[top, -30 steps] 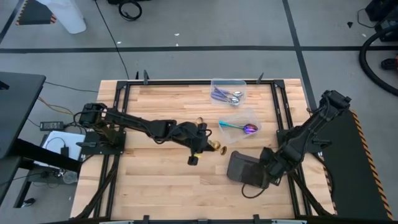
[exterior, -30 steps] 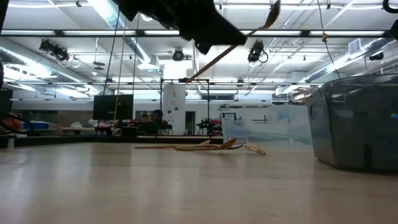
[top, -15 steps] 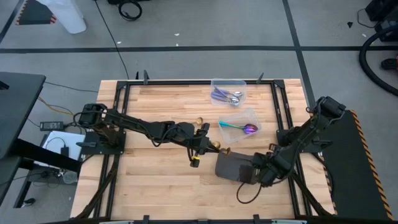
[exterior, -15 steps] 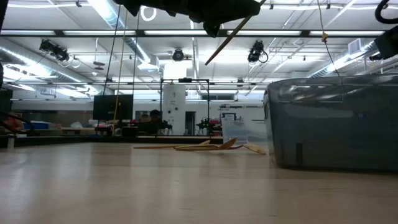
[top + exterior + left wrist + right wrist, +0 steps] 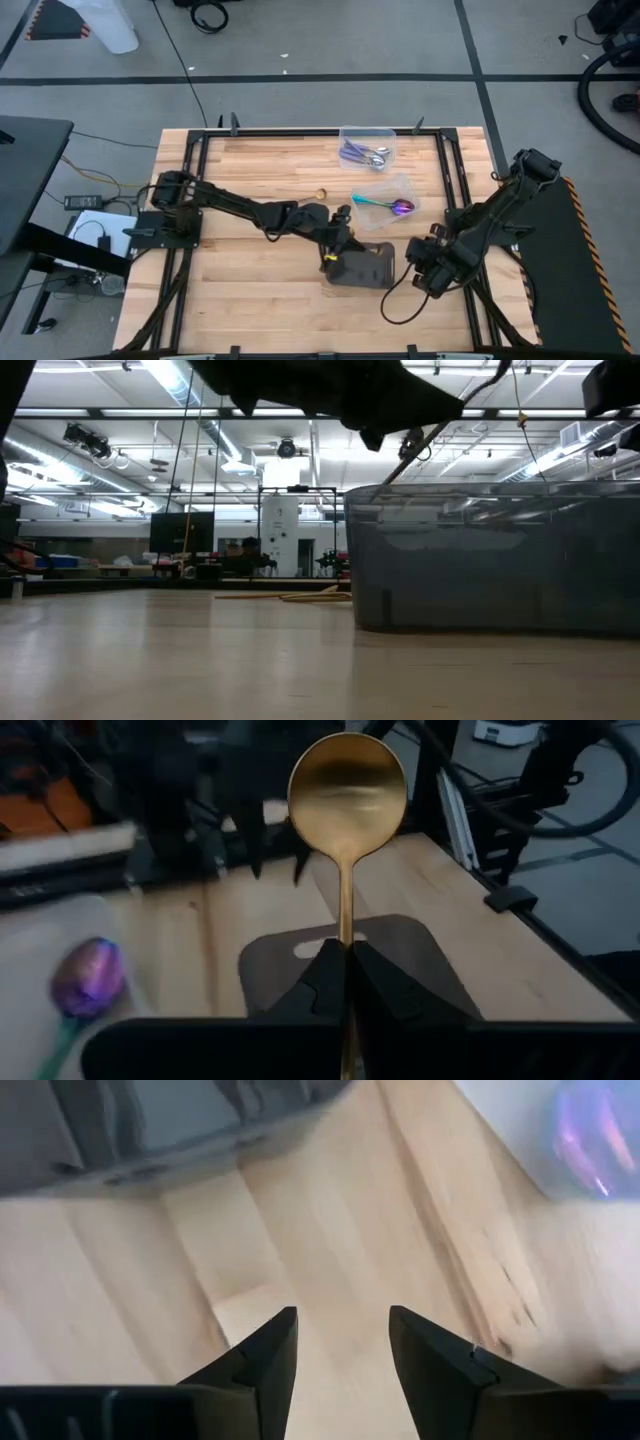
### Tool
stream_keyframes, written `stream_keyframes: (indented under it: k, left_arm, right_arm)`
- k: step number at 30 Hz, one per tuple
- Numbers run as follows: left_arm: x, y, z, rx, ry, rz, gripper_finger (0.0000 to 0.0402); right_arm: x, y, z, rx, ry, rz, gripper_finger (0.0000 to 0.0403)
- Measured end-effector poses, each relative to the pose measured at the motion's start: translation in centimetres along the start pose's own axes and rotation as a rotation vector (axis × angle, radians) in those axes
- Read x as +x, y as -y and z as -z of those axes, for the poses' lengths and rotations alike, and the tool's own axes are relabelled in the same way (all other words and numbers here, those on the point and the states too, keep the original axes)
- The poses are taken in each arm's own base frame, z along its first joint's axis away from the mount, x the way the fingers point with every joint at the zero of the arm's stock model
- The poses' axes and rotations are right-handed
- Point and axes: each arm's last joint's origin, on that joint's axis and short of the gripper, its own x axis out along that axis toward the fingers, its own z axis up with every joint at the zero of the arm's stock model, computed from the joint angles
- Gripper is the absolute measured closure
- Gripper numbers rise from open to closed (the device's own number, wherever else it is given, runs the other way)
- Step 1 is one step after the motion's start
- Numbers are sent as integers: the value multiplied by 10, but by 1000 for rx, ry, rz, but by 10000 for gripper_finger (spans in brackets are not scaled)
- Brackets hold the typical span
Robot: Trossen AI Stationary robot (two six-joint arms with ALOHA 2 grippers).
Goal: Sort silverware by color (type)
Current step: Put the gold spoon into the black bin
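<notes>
My left gripper (image 5: 346,948) is shut on a gold spoon (image 5: 347,790) and hangs above the dark grey tray (image 5: 365,268), which lies on the table near its middle. My right gripper (image 5: 340,1342) stands open over bare wood just right of the tray (image 5: 150,1120), touching nothing. A clear tub (image 5: 368,148) at the far side holds lilac-handled spoons. A second tub (image 5: 385,198) holds an iridescent spoon (image 5: 88,978). More gold spoons (image 5: 300,597) lie flat on the wood. My left gripper pinches the gold spoon's handle (image 5: 345,925) between its two fingers, with the handle running back along them. The bowl (image 5: 347,780) sticks out ahead of the fingertips, its hollow facing the wrist camera. The spoon is lifted clear, above the tray.
A small gold piece (image 5: 321,194) lies on the wood left of the iridescent tub. A black cable loop (image 5: 400,300) trails near my right gripper. Black frame rails (image 5: 452,170) run along the table's sides. The near left of the table is bare wood.
The tray has slid toward the table's left, my right gripper following it, then standing off its right edge. My left gripper has carried the gold spoon toward the right and near edges, ending over the tray.
</notes>
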Motion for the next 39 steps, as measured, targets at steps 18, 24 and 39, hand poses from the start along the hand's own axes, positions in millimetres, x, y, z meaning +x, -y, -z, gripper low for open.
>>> stream_keyframes:
  k: [18,24,39]
  left_arm:
    - [38,3,21,36,-239,143,388]
    - [43,3,35,129,-293,161,388]
    - [46,-8,45,22,-330,101,306]
  right_arm:
    - [-14,7,15,42,82,8,234]
    - [-14,5,13,53,119,-11,234]
    - [-14,2,12,61,144,-30,234]
